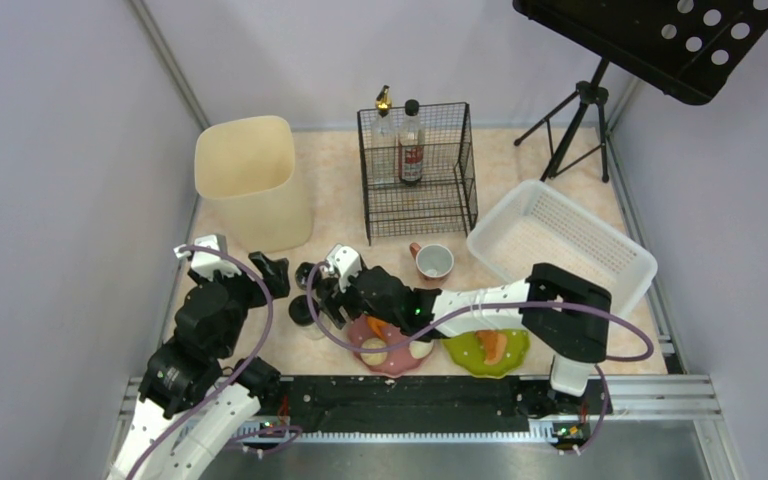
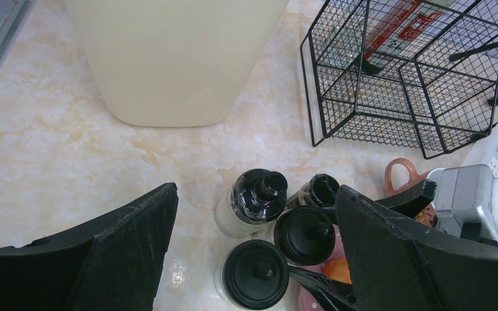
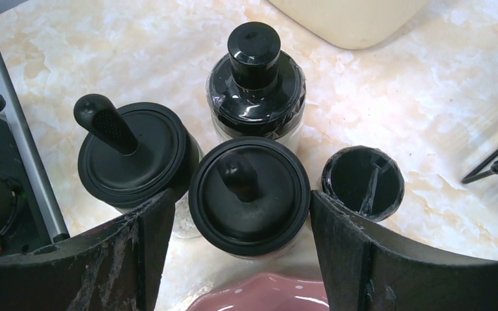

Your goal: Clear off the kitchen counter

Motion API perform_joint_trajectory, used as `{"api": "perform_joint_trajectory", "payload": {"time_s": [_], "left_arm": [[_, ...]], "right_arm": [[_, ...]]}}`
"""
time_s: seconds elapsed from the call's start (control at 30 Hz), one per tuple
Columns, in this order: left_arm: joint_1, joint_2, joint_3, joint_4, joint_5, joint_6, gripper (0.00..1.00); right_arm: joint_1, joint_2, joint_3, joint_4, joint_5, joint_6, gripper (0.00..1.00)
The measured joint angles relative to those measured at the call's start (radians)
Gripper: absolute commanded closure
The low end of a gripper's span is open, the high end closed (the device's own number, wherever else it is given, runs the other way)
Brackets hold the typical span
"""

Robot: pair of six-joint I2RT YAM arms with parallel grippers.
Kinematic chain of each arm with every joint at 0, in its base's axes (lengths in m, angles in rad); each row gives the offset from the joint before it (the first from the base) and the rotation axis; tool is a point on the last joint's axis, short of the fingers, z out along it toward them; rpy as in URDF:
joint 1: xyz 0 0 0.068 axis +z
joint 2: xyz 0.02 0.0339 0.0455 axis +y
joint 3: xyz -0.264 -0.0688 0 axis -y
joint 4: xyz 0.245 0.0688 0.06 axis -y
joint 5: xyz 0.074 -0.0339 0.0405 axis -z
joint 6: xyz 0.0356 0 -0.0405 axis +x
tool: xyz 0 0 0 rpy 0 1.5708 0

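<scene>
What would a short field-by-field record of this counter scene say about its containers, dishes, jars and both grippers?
Surface: marbled kitchen counter
Containers: beige bin, wire rack holding two bottles, white basket
Dishes: mug, pink plate and green plate, both with food
Jars: black-lidded jars clustered beside pink plate
Right gripper: open, straddling the middle jar
Left gripper: open, empty, near the jars

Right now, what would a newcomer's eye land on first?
The huddle of black-lidded jars at the near left of the kitchen counter, with the right gripper open astride one lid. Next, the big cream bin at far left and the black wire rack holding two bottles at far centre.
</scene>
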Motion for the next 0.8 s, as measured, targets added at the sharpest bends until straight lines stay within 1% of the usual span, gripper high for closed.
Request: {"api": "perform_joint_trajectory", "payload": {"time_s": [0.33,0.53,0.7,0.77,0.8], "left_arm": [[0.0,-0.006,0.0,0.0,0.0,0.0,0.05],[0.0,-0.006,0.0,0.0,0.0,0.0,0.04],[0.0,-0.006,0.0,0.0,0.0,0.0,0.04],[0.0,-0.006,0.0,0.0,0.0,0.0,0.05],[0.0,-0.006,0.0,0.0,0.0,0.0,0.04]], "right_arm": [[-0.003,0.046,0.018,0.019,0.006,-0.002,0.26],[-0.004,0.055,0.018,0.029,0.006,-0.002,0.31],[-0.009,0.066,0.025,0.036,0.006,-0.002,0.39],[-0.009,0.071,0.032,0.036,0.003,-0.003,0.49],[-0.009,0.073,0.035,0.035,0.005,-0.003,0.56]]}}
